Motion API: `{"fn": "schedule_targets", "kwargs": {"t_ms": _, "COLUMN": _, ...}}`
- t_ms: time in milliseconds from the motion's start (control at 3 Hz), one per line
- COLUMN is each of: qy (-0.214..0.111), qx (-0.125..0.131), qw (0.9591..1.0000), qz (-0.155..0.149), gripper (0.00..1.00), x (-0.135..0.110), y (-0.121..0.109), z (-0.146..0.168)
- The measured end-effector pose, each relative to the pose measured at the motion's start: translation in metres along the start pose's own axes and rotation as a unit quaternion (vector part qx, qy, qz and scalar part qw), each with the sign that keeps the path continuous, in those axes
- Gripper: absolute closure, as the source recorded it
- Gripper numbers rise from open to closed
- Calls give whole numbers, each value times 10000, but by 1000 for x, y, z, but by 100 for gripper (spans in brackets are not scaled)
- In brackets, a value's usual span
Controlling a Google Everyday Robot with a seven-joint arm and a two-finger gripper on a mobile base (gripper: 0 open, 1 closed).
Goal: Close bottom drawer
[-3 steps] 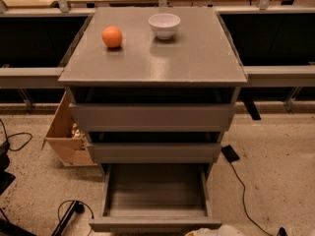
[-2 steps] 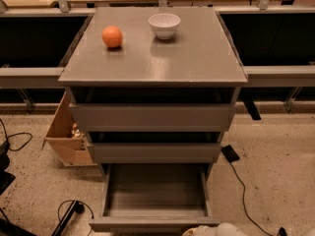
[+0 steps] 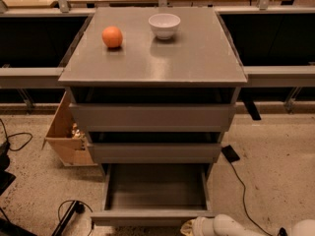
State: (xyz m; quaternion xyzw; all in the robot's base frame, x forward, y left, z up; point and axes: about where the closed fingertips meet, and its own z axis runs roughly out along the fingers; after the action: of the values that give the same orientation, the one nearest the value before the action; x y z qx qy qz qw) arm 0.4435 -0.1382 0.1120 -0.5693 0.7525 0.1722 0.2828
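Sitting low, tool [image 3: 190,226] just beside bottom drawer [image 3: 151,216] (pulled open).

We see warm, rather dim light coming from above. The grey surface [image 3: 197,58] shines a little in front of the white bowl [image 3: 164,25]. The orange [image 3: 112,36] drops a small soft shadow. It is dark under the top and dim inside the open bottom drawer [image 3: 155,191]. The pincer [image 3: 189,226] pokes in at the bottom edge, pale against the speckled floor [image 3: 275,171].
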Motion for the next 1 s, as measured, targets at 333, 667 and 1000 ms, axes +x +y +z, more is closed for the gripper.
{"fn": "schedule_targets", "kwargs": {"t_ms": 333, "qy": 11, "qx": 59, "qw": 10000, "qz": -36, "gripper": 100, "x": 0, "y": -10, "z": 1}}
{"fn": "schedule_targets", "kwargs": {"t_ms": 667, "qy": 48, "qx": 215, "qw": 9997, "qz": -108, "gripper": 100, "x": 1, "y": -38, "z": 0}}
{"fn": "schedule_targets", "kwargs": {"t_ms": 1000, "qy": 81, "qx": 409, "qw": 9990, "qz": -177, "gripper": 100, "x": -1, "y": -81, "z": -4}}
